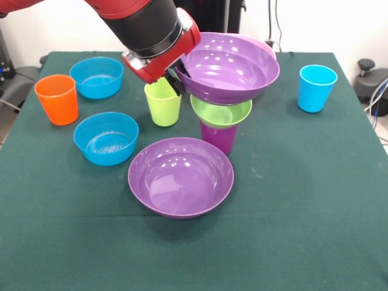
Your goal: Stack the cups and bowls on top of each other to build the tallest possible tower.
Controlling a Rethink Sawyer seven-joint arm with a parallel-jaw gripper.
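A purple cup [218, 137] stands near the table's middle with a small green bowl [221, 113] seated in its mouth. Over that bowl a wide purple bowl [233, 68] sits tilted, its underside above the green bowl's rim. My gripper [180, 77] is shut on this purple bowl's left rim, with one dark finger inside and one outside. A thin pink edge [267, 44] shows behind the bowl's far right side. A lime green cup [162, 103] stands just left of the stack, below my gripper.
A second wide purple bowl [180, 177] lies in front of the stack. On the left are two blue bowls [97, 77] [106, 138] and an orange cup [57, 99]. A light blue cup [316, 88] stands far right.
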